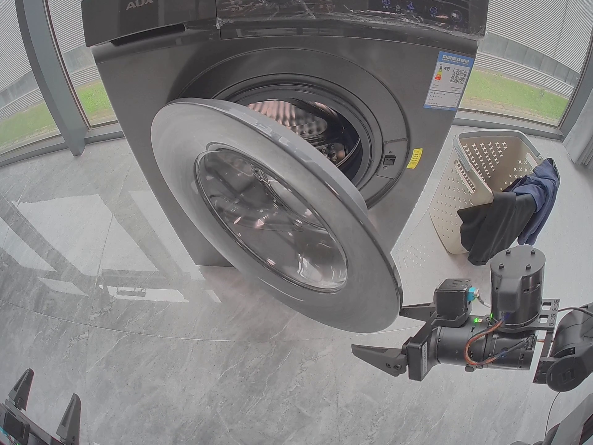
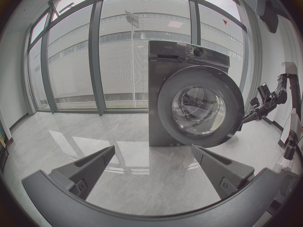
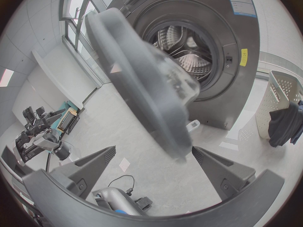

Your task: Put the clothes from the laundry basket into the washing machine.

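The grey washing machine [image 1: 154, 75] stands ahead, and its round door [image 1: 272, 217] is swung out, so the steel drum [image 1: 309, 125] shows. To its right a cream laundry basket [image 1: 488, 156] holds a black garment [image 1: 494, 224] and a blue one [image 1: 540, 193], both draped over the rim. My right gripper [image 1: 378, 329] is open at the door's lower outer edge. In the right wrist view that door rim [image 3: 176, 142] lies just ahead of the gap in the right gripper [image 3: 153, 148]. My left gripper [image 1: 50, 385] is open and empty, low at the near left, far from the washing machine [image 2: 161, 89].
Glossy grey floor [image 1: 154, 316] spreads wide to the left of the machine. Tall windows and a grey pillar [image 1: 49, 63] stand behind. The basket [image 3: 277, 92] sits close to the machine's right side. Off to the side there is other equipment [image 3: 38, 133] and a cabled device [image 3: 120, 199] on the floor.
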